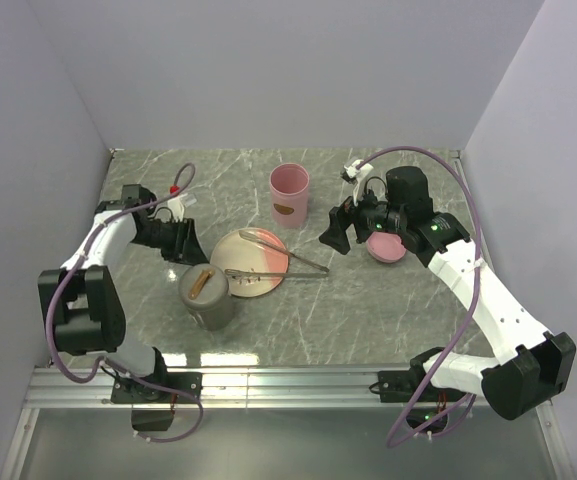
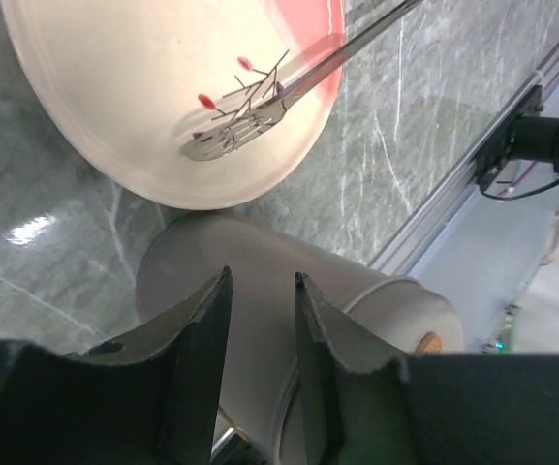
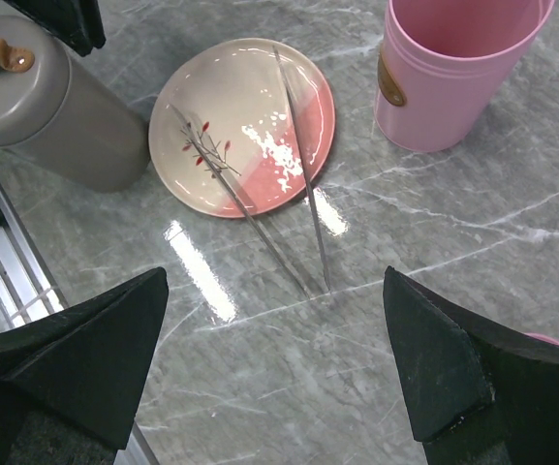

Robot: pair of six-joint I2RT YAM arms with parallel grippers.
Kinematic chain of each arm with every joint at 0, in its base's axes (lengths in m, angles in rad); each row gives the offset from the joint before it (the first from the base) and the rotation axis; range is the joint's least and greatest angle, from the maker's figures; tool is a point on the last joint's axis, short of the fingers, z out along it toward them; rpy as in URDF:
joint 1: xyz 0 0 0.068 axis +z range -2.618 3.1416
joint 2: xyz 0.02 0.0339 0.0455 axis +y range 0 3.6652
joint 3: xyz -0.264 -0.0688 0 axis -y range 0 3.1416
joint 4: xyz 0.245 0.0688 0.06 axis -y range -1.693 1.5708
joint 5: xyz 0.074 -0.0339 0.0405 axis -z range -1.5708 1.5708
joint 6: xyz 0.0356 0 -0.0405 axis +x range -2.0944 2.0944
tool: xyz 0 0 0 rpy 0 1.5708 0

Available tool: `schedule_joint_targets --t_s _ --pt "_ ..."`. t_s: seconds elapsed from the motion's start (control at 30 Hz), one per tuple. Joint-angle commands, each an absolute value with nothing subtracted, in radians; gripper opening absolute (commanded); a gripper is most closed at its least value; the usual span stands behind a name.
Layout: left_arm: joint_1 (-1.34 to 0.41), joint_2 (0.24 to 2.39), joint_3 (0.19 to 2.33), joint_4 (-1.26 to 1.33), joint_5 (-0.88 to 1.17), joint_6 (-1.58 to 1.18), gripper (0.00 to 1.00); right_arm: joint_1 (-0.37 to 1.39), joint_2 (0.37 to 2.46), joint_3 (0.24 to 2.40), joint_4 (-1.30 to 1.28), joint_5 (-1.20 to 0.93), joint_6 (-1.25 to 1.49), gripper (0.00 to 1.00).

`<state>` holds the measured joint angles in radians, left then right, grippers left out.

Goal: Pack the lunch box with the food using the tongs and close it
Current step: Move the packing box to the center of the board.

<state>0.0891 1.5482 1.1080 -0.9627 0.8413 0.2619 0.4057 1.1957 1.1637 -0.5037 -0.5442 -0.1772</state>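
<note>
The tongs (image 1: 283, 252) lie across the plate (image 1: 243, 250), their joined end on the table under the right gripper (image 3: 275, 281), which hangs spread wide and empty. The grey lunch box (image 1: 206, 297), lid on, stands just ahead of the left gripper (image 2: 260, 281), whose fingers are slightly parted around nothing. A pink cup (image 1: 289, 195) stands beyond the right gripper.

Brightness: even and bright, with diffuse overhead light in every view.
Glare: white streaks on the table (image 3: 198, 276) and the plate (image 3: 274, 147) (harshest from the right wrist).
Shadows: faint, soft-edged, hugging the pink cup (image 3: 453, 82).
Focus: the close fingers (image 2: 200, 354) of the left gripper (image 2: 262, 277) look slightly soft.
</note>
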Motion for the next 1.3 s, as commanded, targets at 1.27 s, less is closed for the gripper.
schedule_joint_targets --t_s 1.27 --pt "0.330 1.261 0.811 -1.361 0.962 2.088 0.44 0.402 1.197 1.180 -0.531 -0.520 -0.215 0.99"
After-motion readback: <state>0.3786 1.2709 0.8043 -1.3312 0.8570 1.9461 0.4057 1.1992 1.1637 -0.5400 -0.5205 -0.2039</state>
